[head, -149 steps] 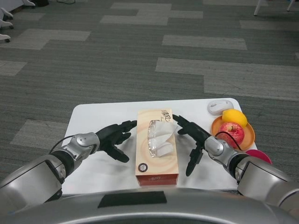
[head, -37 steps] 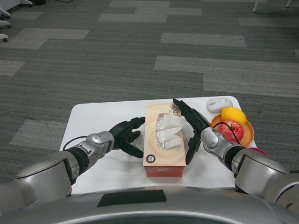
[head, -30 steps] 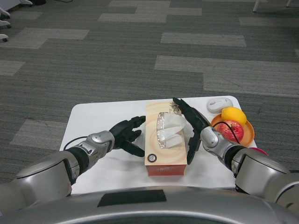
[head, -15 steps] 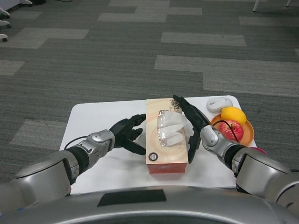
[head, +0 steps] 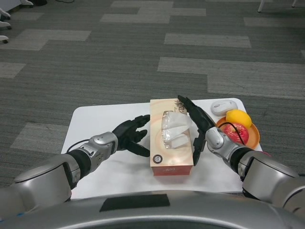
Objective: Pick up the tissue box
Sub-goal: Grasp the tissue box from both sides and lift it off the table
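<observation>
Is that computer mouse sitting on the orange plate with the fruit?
No. The white computer mouse lies on the table beside the orange plate, which holds only the lemon and the apple.

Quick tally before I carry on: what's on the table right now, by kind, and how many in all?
Tissue box: 1, pressed between the left hand and right hand
Computer mouse: 1
Orange plate: 1
Lemon: 1, on the plate
Red apple: 1, on the plate
Pink thing at the right edge, mostly hidden: 1
Total: 6
</observation>
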### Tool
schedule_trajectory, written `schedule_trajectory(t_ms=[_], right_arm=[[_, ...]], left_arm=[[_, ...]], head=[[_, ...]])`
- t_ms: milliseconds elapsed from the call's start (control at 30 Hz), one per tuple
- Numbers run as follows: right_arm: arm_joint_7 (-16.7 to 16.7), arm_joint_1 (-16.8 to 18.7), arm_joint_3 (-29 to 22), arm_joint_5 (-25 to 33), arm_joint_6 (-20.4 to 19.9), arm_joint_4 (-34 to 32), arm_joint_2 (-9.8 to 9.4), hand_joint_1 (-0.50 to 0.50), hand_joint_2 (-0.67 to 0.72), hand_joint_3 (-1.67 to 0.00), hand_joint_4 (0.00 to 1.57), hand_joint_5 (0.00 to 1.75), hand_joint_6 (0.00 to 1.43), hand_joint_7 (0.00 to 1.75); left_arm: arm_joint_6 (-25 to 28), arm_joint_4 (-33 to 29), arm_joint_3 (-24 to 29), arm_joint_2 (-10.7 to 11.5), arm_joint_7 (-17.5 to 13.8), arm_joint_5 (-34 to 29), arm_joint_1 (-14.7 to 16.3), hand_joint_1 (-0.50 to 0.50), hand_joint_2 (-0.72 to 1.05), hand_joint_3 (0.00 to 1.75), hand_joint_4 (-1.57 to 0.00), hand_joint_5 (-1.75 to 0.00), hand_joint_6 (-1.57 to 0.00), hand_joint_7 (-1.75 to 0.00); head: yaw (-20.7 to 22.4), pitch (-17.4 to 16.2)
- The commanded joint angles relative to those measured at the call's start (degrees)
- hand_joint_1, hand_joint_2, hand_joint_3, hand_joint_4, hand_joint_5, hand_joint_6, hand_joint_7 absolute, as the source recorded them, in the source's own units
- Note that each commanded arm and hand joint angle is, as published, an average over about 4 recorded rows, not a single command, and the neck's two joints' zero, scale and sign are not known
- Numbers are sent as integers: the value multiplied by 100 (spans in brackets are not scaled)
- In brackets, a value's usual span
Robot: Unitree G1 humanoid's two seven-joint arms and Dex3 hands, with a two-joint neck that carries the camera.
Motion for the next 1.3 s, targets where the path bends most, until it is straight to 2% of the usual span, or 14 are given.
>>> schedule_trajectory(t_ms=[33, 233, 367, 833, 967, 1133, 1300], right_arm=[[12, -34, -108, 32, -54, -214, 100, -50, 60, -8, 0, 48, 0, 14], [16, 32, -233, 45, -54, -372, 87, -46, 60, -8, 0, 48, 0, 14], [16, 84, -301, 93, -63, -490, 74, -48, 60, -8, 0, 48, 0, 14], [16, 216, -596, 93, -89, -811, 52, -46, 60, -8, 0, 48, 0, 10], [25, 234, -644, 93, -89, -860, 43, -46, 60, -8, 0, 48, 0, 10], [36, 256, -697, 98, -98, -950, 26, -46, 60, -8, 0, 48, 0, 9], [49, 265, -730, 120, -98, -1053, 2, -46, 58, -8, 0, 39, 0, 7]], left_arm=[[-10, -196, 87, -38, -86, -27, -85, 50, 96, 9, -11, 0, 0, 0], [-10, -333, 183, -16, -154, -27, -59, 50, 96, 9, -11, 0, 0, 0], [-10, -416, 241, -3, -182, -27, -37, 50, 96, 9, -11, 0, 0, 0], [-10, -794, 526, 85, -279, -18, 86, 50, 96, 9, -7, 0, 0, 0], [-10, -869, 570, 103, -297, -18, 108, 50, 87, 9, -7, 0, 0, 0], [-10, -937, 614, 127, -310, -16, 121, 50, 87, 9, -7, 0, 0, 0], [-10, -990, 649, 134, -325, 17, 121, 50, 87, 9, -5, 0, 0, 0]], head=[[5, 2], [9, 11], [3, 14], [12, 41], [19, 43], [19, 48], [6, 56]])
